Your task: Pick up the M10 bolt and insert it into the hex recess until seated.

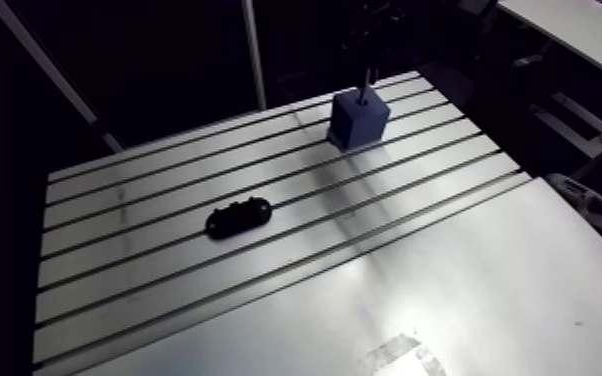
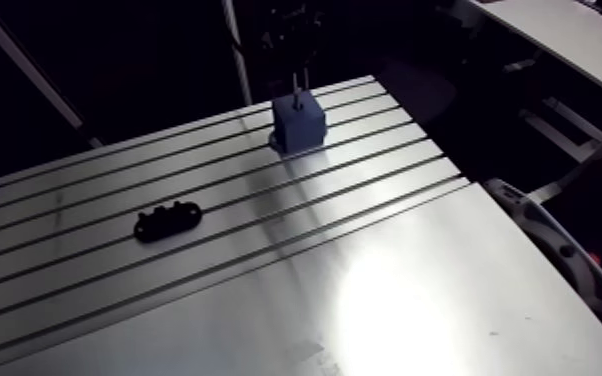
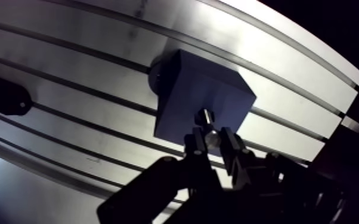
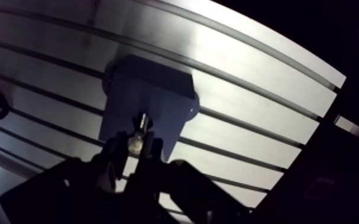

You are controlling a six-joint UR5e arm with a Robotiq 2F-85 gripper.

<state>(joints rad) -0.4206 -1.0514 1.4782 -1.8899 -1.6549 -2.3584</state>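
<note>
Wrist view: gripper [image 3: 213,142] clamped on bolt [image 3: 206,118], bolt tip at blue block [image 3: 188,89] top.

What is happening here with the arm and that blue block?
The robot's gripper is shut on a metal bolt and holds it upright over the blue block, its lower end at the block's top face. Whether it has entered the recess is not visible. A black oval part lies apart on the slotted table.

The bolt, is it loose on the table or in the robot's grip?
In its grip: the gripper pinches the bolt upright, tip at the blue block. Seated or not, cannot tell.
</note>
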